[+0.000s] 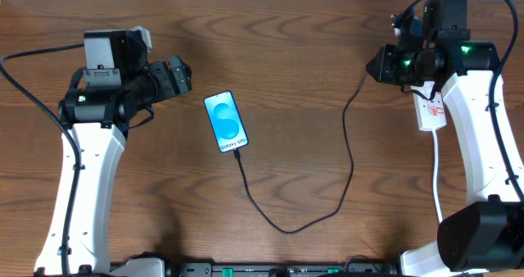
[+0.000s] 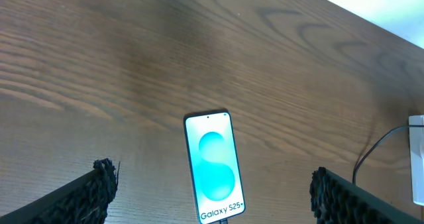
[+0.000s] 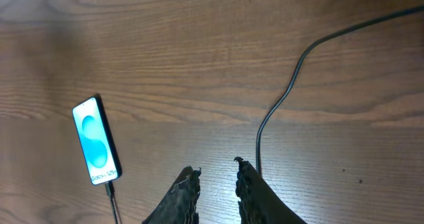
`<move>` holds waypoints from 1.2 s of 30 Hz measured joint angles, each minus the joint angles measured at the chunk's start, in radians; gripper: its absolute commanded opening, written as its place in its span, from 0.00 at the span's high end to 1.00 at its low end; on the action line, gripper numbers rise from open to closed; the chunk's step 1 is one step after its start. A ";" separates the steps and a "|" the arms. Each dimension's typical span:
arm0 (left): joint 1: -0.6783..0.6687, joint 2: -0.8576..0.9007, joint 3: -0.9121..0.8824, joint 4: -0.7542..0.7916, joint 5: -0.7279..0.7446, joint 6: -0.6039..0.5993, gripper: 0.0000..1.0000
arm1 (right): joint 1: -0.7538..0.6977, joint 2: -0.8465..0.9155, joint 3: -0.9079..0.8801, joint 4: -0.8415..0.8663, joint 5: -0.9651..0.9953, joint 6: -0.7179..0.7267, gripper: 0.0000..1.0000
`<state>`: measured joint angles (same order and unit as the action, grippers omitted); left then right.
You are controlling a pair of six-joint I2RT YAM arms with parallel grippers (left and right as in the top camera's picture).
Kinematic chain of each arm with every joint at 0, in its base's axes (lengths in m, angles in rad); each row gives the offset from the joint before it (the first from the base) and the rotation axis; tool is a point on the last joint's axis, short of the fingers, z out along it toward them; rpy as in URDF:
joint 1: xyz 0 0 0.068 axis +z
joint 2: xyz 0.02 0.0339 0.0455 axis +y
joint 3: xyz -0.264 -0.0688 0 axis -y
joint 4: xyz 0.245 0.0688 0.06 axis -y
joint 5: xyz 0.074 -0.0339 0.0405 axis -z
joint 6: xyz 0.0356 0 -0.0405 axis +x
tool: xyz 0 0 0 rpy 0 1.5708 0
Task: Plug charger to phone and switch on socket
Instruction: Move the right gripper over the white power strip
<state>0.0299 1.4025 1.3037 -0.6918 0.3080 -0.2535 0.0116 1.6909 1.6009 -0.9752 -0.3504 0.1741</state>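
**Left jaws wide, right jaws almost together, both empty**

The left gripper (image 1: 185, 72) stands wide open above the wooden table (image 1: 303, 31) and holds nothing. The phone (image 2: 213, 166) lies face up just ahead of it. The charger (image 1: 350, 154) is plugged into the phone's bottom end. The right gripper (image 3: 216, 172) shows only a slim gap with nothing in it, and the cable runs just beside one finger. The socket (image 1: 429, 113) lies under the right arm.
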 measured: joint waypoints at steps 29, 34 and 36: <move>0.000 0.000 0.000 0.000 0.000 0.000 0.05 | -0.040 0.021 0.000 0.029 0.200 0.008 0.94; 0.000 0.000 0.000 0.000 0.000 0.000 0.05 | -0.045 0.021 0.000 0.015 0.202 0.008 0.94; 0.000 0.000 0.000 0.000 0.000 0.000 0.05 | -0.056 0.021 0.000 0.008 0.203 0.008 0.94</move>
<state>0.0299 1.4025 1.3037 -0.6918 0.3080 -0.2535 -0.0441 1.7119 1.6009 -0.9672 -0.1471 0.1818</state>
